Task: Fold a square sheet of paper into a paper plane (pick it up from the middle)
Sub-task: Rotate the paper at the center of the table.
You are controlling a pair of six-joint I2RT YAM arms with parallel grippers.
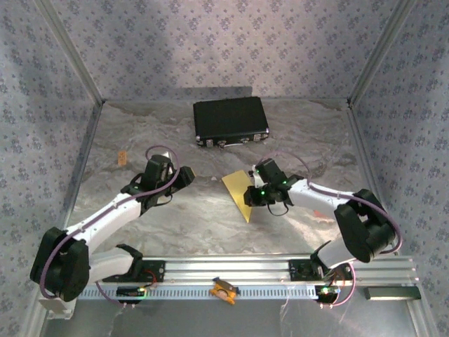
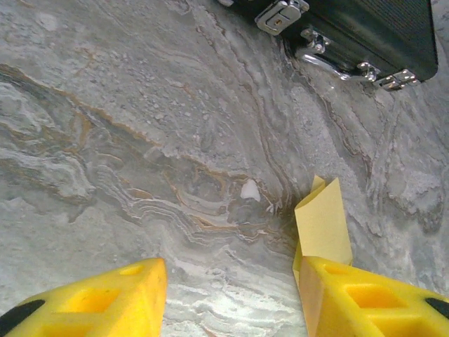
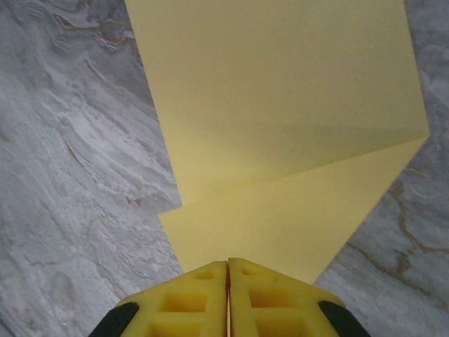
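Patterned blue-grey wall panels enclose a grey marbled counter point(image 1: 210, 225) with a veined, stone-like print.

1. Thin plain yellow paper sheet point(image 1: 238, 191), partly folded. You will find it right of the counter's centre, between the two arms and nearer the right one. From overhead it reads as a flat pointed shape. The right wrist view adds a diagonal crease, one smooth matte layer lying over another.

2. Right jaws: pressed together. The moulded yellow fingers point(image 3: 189, 305) meet along a thin seam, with their tips at the sheet's near edge. You cannot tell whether paper is nipped between them.

3. Left jaws: spread, with bare counter between them. In the left wrist view a corner of the sheet stands up just behind the finger point(image 2: 365, 302) on that view's right. From overhead these jaws sit left of the sheet, apart from it.

4. Black rectangular hard case point(image 1: 231, 121) with a ribbed lid, at the far middle of the counter, well apart from the sheet. The left wrist view shows you chrome latches point(image 2: 280, 14) and a handle, which are mere glints from overhead.

5. Small orange clip point(image 1: 224, 290), on the aluminium rail point(image 1: 231, 267) between the arm bases.
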